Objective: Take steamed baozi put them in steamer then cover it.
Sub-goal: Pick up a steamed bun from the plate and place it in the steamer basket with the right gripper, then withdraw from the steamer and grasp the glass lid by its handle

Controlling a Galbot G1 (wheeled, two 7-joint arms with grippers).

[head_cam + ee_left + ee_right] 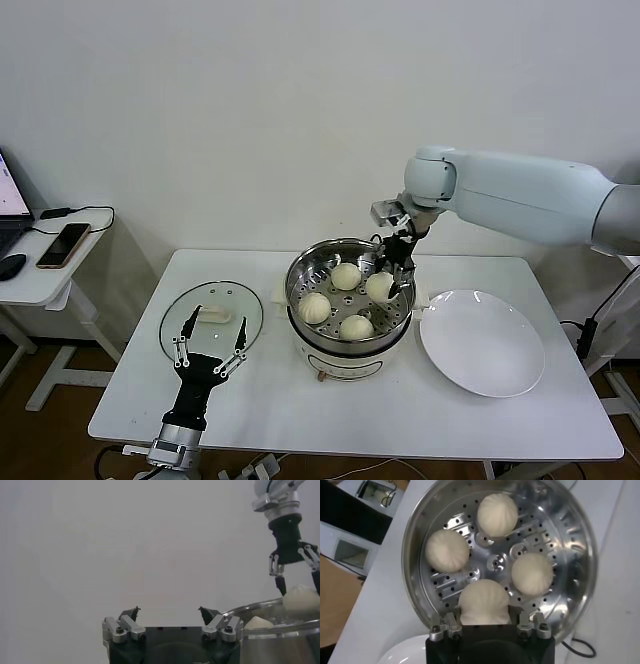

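Reaching in from the right, the right arm angles down over the steamer (349, 300), its right gripper (397, 272) pinching the rightmost steamed baozi (380, 287) in the air above the perforated tray; the right wrist view shows that bun (484, 601) clasped between the fingers. Three other baozi (346, 276) (314, 307) (356, 327) sit on the same tray, apart from one another. Left of the steamer, the glass cover (211, 315) lies flat on the tabletop (300, 410), handle up. Poised at the cover's near edge, the left gripper (209, 344) points away from the robot with fingers spread wide, holding nothing. Right of the steamer stands a white plate (482, 343). Beyond the tabletop's left end, a side desk (40, 285) carries a phone (63, 245).
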